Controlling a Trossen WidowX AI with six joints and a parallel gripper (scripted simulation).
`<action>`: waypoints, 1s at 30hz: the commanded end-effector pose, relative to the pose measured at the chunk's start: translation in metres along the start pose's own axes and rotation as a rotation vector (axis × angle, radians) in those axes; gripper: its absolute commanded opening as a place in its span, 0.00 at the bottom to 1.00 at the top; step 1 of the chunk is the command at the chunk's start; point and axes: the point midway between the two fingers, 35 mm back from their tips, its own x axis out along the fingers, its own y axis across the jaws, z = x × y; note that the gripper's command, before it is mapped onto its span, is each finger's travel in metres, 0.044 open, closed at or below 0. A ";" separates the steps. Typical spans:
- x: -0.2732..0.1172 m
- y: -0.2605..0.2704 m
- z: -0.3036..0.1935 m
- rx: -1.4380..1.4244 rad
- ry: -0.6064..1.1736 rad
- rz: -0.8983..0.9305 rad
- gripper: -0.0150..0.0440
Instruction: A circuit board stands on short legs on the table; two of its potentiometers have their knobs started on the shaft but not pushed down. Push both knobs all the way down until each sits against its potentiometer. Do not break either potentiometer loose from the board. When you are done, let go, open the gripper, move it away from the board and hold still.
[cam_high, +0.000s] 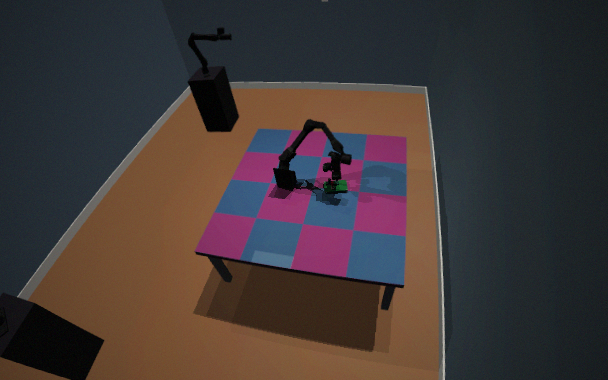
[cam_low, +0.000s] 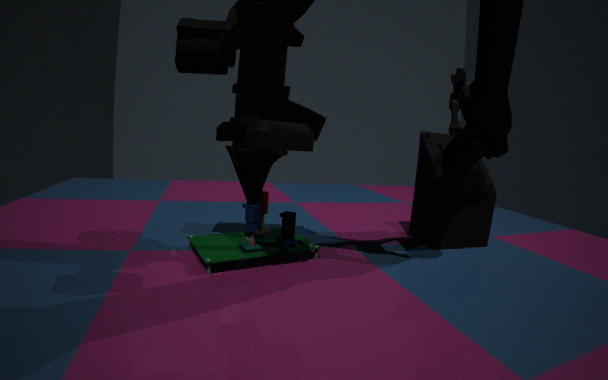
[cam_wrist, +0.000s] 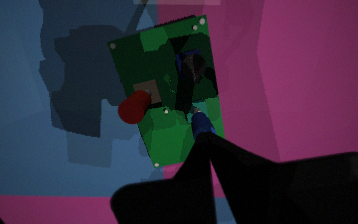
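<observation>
A green circuit board (cam_high: 343, 187) (cam_low: 220, 246) (cam_wrist: 165, 135) stands on short legs on the checkered table. A blue knob (cam_low: 251, 214) (cam_wrist: 201, 121) sits raised on its shaft near the board's middle. A red knob (cam_low: 263, 201) (cam_wrist: 133, 109) stands behind it, also raised. A black knob (cam_low: 287, 223) (cam_wrist: 193, 67) stands at the board's right in the exterior view. My gripper (cam_high: 332, 178) (cam_low: 254, 198) (cam_wrist: 205, 137) is shut, with nothing between the fingers. Its closed tips point straight down and rest on top of the blue knob.
The arm's dark base (cam_high: 284, 177) (cam_low: 450, 205) stands on the table beside the board, with thin shadows running towards it. On the floor beyond the table stand a black pedestal with a small arm (cam_high: 214, 97) and a black box (cam_high: 40, 340).
</observation>
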 end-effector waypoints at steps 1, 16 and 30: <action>0.008 -0.001 0.000 -0.008 -0.008 -0.002 0.25; 0.012 -0.001 0.000 -0.008 -0.008 -0.002 0.25; 0.017 -0.002 0.000 -0.008 -0.008 -0.002 0.25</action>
